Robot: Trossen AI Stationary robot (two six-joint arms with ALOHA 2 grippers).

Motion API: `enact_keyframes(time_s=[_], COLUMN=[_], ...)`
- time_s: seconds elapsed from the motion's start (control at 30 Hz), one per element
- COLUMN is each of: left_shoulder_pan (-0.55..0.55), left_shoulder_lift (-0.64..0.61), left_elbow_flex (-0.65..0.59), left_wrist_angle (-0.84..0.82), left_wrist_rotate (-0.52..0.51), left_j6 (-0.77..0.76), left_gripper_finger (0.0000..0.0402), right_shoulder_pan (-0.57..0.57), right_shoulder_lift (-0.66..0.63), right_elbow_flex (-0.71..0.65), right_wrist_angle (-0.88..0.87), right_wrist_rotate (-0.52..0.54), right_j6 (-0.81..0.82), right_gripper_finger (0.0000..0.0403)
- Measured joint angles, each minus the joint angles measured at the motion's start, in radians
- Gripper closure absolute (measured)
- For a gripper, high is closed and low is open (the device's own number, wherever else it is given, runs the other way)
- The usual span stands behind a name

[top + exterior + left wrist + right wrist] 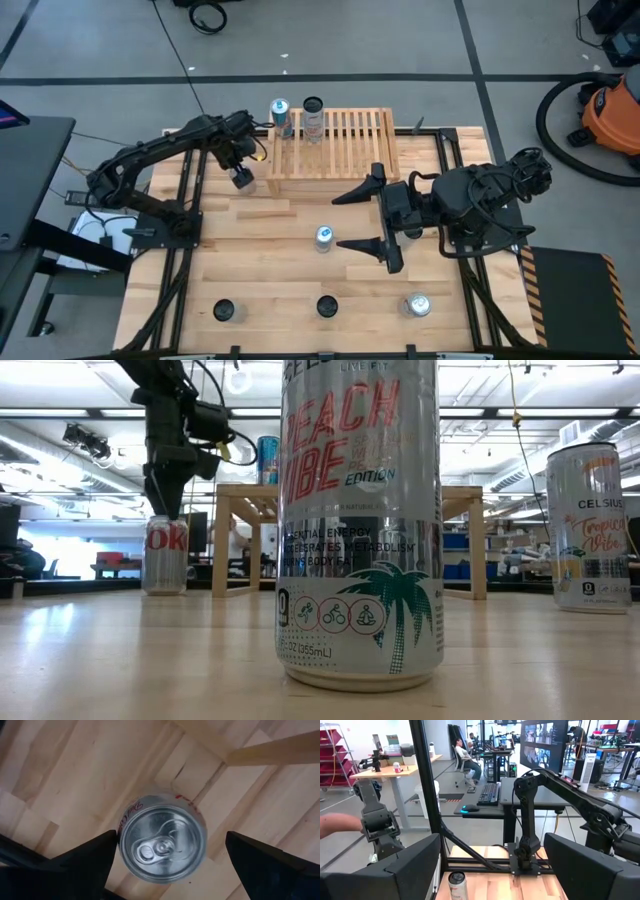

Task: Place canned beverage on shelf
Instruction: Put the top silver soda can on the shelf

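Two cans already stand on the low light-wood slatted shelf [330,143] at the far side of the plank table [270,290]: a blue-and-silver can [281,117] at its left far corner and a white can with a dark top and red lettering [313,119] just beside it. The rest is still to do. My left gripper [241,172] hangs straight above a silver Diet Coke can [162,838] that stands upright on the table just off the shelf's left end; my fingers are spread wide to either side of its lid, one close by its rim and the other clear of it, and they hold nothing. I judge this is the next can to lift, and I have yet to come down and close on it. My right gripper [372,222] waits over the middle of the table, also wide open and empty, near a silver can with a blue top [323,238]. Three more cans stand along the near edge: two dark-topped ones [225,311] [327,306] and a silver one [416,305].
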Motion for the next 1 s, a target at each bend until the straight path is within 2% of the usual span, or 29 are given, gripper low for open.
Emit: enact_keyframes(time_s=[0.3, 1.0], left_shoulder_pan=[0.005, -0.009], left_shoulder_lift=[0.07, 0.072], left_elbow_flex=[0.0, 0.0], left_wrist_angle=[0.0, -0.032], left_wrist_rotate=[0.001, 0.003], left_j6=[0.003, 0.025], left_gripper_finger=[0.0026, 0.003], right_shoulder_pan=[0.0, 0.0], right_shoulder_lift=[0.0, 0.0], right_elbow_flex=[0.0, 0.0], right_wrist_angle=[0.026, 0.022], right_wrist_rotate=[0.0, 0.0], right_j6=[0.0, -0.001], right_gripper_finger=[0.0037, 0.0037])
